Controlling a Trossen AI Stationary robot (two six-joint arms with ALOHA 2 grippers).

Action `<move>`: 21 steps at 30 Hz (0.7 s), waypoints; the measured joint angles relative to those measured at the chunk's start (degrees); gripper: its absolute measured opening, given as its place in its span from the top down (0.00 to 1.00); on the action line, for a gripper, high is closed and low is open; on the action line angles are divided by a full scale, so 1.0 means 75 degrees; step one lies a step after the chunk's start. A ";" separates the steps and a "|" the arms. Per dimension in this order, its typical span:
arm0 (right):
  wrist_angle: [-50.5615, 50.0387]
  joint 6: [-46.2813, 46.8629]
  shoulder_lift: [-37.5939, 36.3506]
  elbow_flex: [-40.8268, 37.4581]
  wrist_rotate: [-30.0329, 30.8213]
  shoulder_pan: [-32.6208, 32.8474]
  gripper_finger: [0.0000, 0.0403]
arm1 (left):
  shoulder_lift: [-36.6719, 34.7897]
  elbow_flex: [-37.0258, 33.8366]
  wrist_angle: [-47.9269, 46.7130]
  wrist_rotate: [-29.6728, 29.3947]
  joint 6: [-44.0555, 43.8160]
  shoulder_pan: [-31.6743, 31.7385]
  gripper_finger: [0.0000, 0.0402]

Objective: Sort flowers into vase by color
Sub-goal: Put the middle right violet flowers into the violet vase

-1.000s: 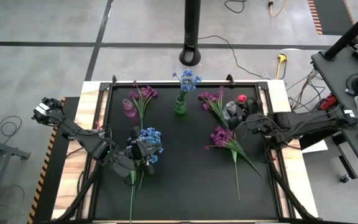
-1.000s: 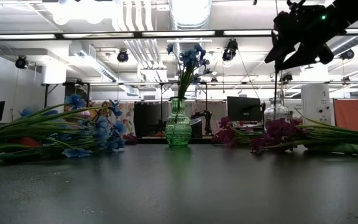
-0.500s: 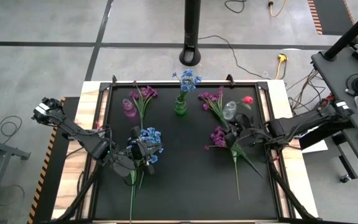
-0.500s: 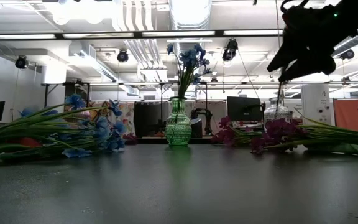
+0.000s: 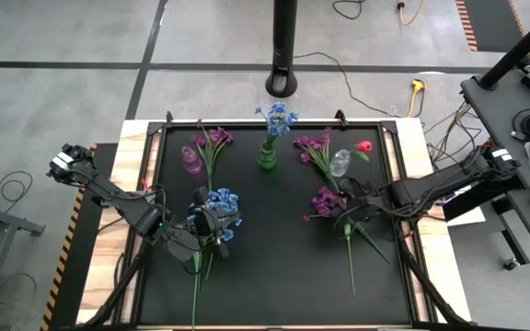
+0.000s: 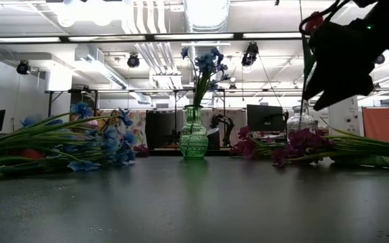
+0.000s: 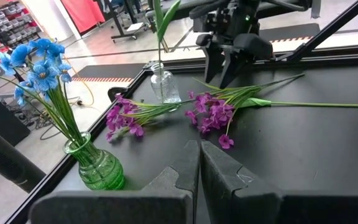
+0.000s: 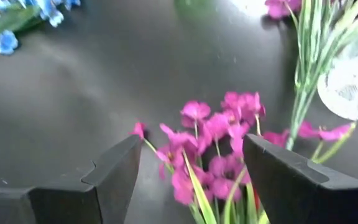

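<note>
- The right gripper (image 5: 346,204) has moved since the earlier frame from beside the clear vase (image 5: 339,163) toward the front, and now hangs over the purple flowers (image 5: 328,199) that lie on the table (image 5: 274,267).
- Its fingers (image 8: 114,171) stand wide apart with nothing between them; the purple blooms show in the gap below.
- The clear vase, right of the green vase (image 5: 267,156), holds one red bud (image 5: 363,146).
- The green vase stands at the back middle of the table with blue flowers (image 5: 277,116) in it.
- A second purple spray (image 5: 313,144) lies just right of the green vase.
- More blue flowers (image 5: 221,203) lie front-left of the green vase, at the left gripper (image 5: 217,225), whose fingers (image 7: 166,186) are pressed together, empty.
- A pink vase (image 5: 191,160) stands left of the green vase, a third purple spray (image 5: 213,138) beside it.
</note>
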 joint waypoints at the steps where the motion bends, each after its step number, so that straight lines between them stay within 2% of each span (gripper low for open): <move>1: -0.0093 0.0030 -0.0007 0.0000 -0.0051 0.0022 0.32 | 0.0000 0.0000 0.0000 0.0002 0.0001 0.0000 1.00; 7: -0.0775 0.0424 -0.0114 0.0000 -0.0808 0.0267 0.32 | 0.0000 0.0000 -0.0002 0.0002 -0.0014 -0.0001 1.00; 15: -0.2138 0.1315 -0.0052 0.0000 -0.2807 0.0650 0.32 | 0.0000 0.0000 -0.0014 0.0002 -0.0032 -0.0001 1.00; 21: -0.2970 0.1686 0.0362 0.0003 -0.2974 0.1088 0.32 | 0.0000 0.0000 -0.0013 0.0002 -0.0034 0.0001 1.00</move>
